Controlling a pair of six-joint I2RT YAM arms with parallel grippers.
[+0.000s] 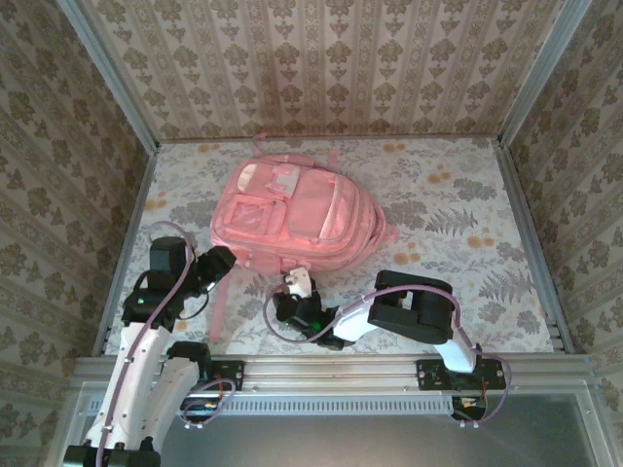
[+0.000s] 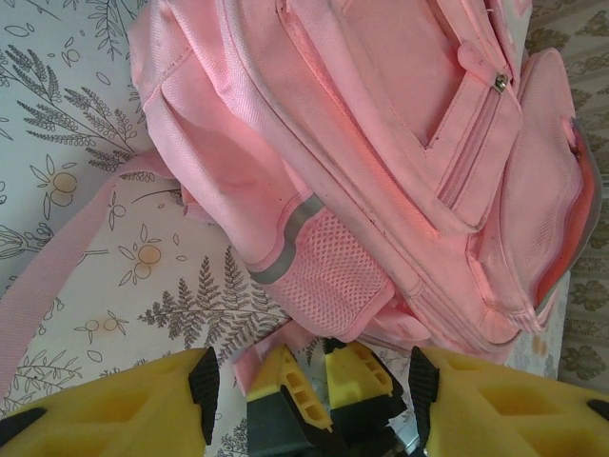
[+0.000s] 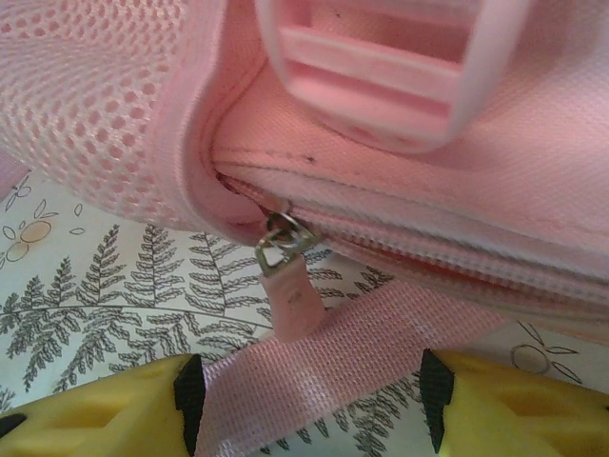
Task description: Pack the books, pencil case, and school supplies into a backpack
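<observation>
- A big light pink cloth backpack [image 1: 297,214] lies flat in the middle of the flowery desk [image 1: 458,204], front pockets facing up.
- The left fingers [image 1: 222,261] sit just beside the backpack's near left corner, next to its pink net side pocket [image 2: 333,276]. They are spread apart and pinch nothing.
- The right fingers [image 3: 309,400] are at the backpack's near edge, right below a small silver zipper pull with a pink tab [image 3: 285,257]. They are spread apart too.
- A flat pink strap [image 3: 362,352] lies on the desk between the right fingers, not squeezed.
</observation>
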